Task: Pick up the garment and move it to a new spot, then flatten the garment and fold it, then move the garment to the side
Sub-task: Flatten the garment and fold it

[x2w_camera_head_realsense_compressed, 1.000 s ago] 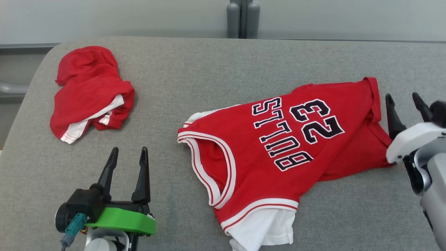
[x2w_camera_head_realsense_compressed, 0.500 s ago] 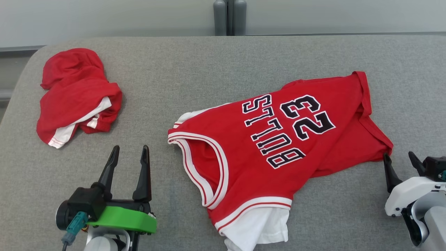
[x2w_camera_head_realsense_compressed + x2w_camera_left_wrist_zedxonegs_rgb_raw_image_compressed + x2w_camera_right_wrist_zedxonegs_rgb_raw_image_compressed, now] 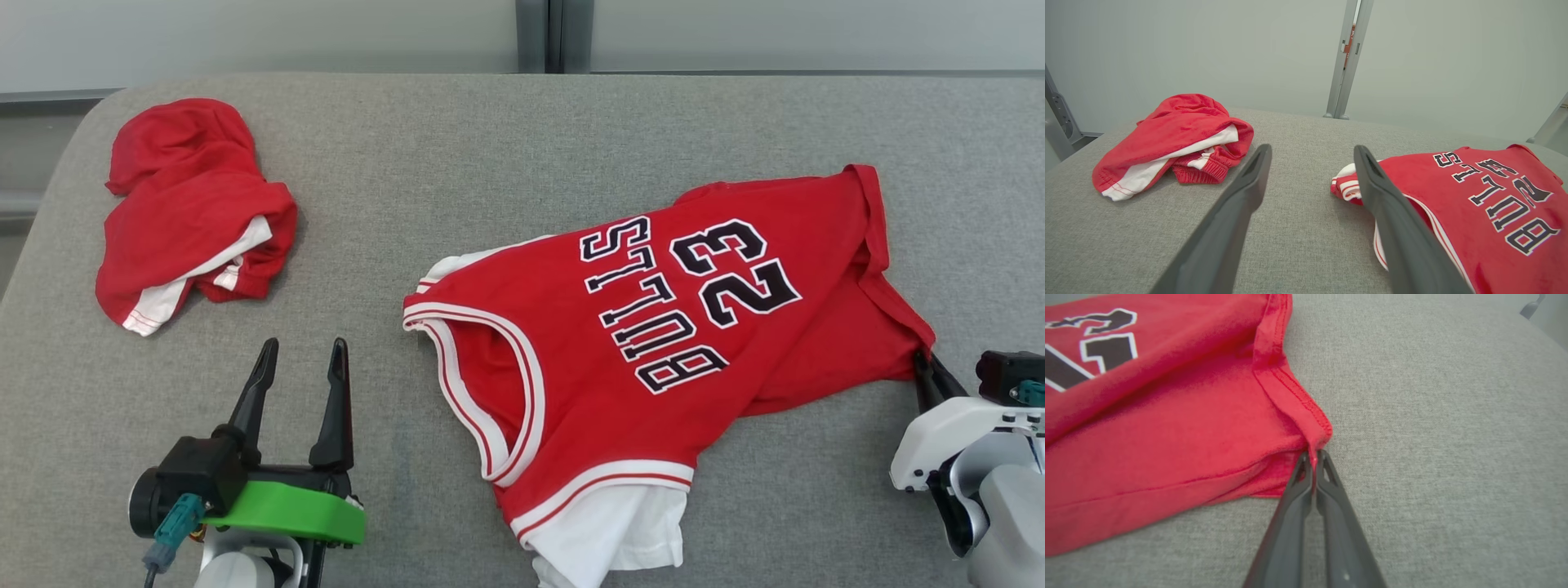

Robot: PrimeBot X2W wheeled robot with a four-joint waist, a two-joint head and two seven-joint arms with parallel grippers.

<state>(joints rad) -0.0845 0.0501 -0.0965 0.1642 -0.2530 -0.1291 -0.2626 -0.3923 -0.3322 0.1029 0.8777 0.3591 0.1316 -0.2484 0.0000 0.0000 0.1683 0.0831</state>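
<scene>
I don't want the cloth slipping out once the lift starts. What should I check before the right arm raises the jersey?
1. Grip: the right gripper is shut on the hem corner of the Bulls jersey: ok.
2. Depth of pinch: just a thin edge of cloth sits between the fingertips and might slip: not ok.
3. Both cloth layers caught: cannot tell.
4. The left gripper is open and apart from the jersey: ok.
5. The red shorts lie apart from the jersey: ok.
6. Bare grey table for a new spot: ok.
</scene>
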